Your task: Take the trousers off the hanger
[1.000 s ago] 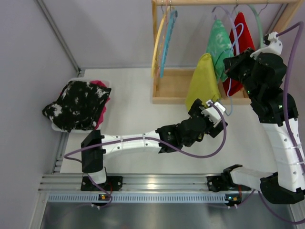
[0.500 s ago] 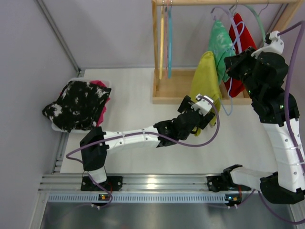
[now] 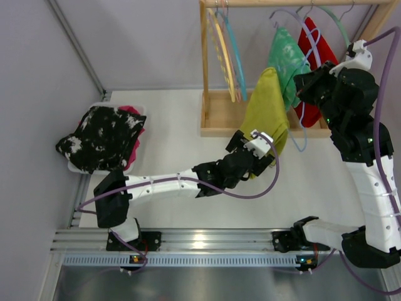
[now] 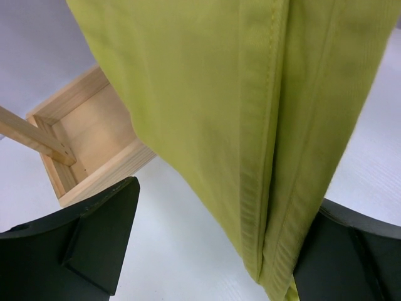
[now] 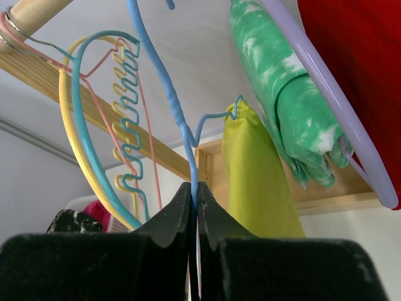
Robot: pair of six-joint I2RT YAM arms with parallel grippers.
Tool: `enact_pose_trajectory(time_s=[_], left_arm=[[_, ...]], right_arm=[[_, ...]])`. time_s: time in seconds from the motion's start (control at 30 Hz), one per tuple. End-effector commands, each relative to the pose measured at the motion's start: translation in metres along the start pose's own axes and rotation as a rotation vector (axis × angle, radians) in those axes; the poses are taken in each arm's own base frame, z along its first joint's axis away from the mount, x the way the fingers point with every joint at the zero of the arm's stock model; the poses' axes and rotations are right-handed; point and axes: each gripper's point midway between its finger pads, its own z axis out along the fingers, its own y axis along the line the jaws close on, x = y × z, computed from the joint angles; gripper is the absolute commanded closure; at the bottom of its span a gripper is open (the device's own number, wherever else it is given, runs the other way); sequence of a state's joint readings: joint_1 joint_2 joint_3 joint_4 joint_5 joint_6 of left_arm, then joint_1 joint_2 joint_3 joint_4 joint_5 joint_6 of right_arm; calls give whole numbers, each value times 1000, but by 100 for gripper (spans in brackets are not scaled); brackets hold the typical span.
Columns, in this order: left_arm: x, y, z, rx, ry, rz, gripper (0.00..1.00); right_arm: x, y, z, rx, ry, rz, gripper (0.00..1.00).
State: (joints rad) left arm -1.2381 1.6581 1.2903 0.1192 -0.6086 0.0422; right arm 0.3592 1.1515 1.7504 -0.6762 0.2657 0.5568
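The mustard-yellow trousers (image 3: 266, 110) hang from a light-blue wire hanger (image 5: 169, 106). My right gripper (image 3: 307, 84) is shut on that hanger's wire, which runs between its closed jaws in the right wrist view (image 5: 195, 207). My left gripper (image 3: 263, 147) is open around the yellow trousers' lower end (image 4: 263, 157). The cloth hangs between the two black fingers and lies against the right finger (image 4: 351, 257). The green mottled trousers (image 3: 285, 59) and the red trousers (image 3: 316, 44) hang on their own hangers behind, close to my right gripper.
A wooden rack with a base tray (image 3: 229, 113) stands at the back. Empty yellow and teal hangers (image 3: 229, 50) swing on its rail (image 5: 31, 12). A white basket (image 3: 141, 106) with black-and-white cloth (image 3: 100, 138) sits at the left by the wall.
My left gripper has moved left and slightly toward me, and the yellow trousers' lower end has swung left with it. The empty hangers have swung right. The right arm has stayed put.
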Motion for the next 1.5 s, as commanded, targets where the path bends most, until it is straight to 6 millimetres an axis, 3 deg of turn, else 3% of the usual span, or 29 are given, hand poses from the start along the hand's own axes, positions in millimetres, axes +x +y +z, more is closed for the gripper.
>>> enact_pose_trajectory(time_s=[0.0,0.23,0.33,0.43,0.5,0.63,0.77,1.03,1.27,1.47], left_arm=[[-14,10,-13,8,-36,3,5],[-6,16,-11,-8,-22,23,5],[-9,24,-1,-33,-23,11,5],[-27,37,11,-71,-66,-9,5],[-49,45,17,-86,-120,-22,5],[-80,48,15,-65,-219,14,5],[-95,46,15,-55,-258,17,5],[-87,24,19,34,-254,17,4],[-98,21,25,30,-271,-18,4],[-95,10,27,41,-262,-39,4]], right_arm=[[-91,47,-32,-182,-293,82,100],[-89,52,-31,-204,-282,90,100],[-86,54,-32,-219,-269,92,100],[-76,56,-31,-242,-235,99,100],[-69,56,-28,-246,-212,103,100],[-65,55,-28,-245,-201,105,100],[-62,56,-25,-250,-191,118,100],[-62,60,-24,-260,-185,144,100],[-61,61,-24,-267,-178,165,100],[-60,63,-21,-268,-172,184,100]])
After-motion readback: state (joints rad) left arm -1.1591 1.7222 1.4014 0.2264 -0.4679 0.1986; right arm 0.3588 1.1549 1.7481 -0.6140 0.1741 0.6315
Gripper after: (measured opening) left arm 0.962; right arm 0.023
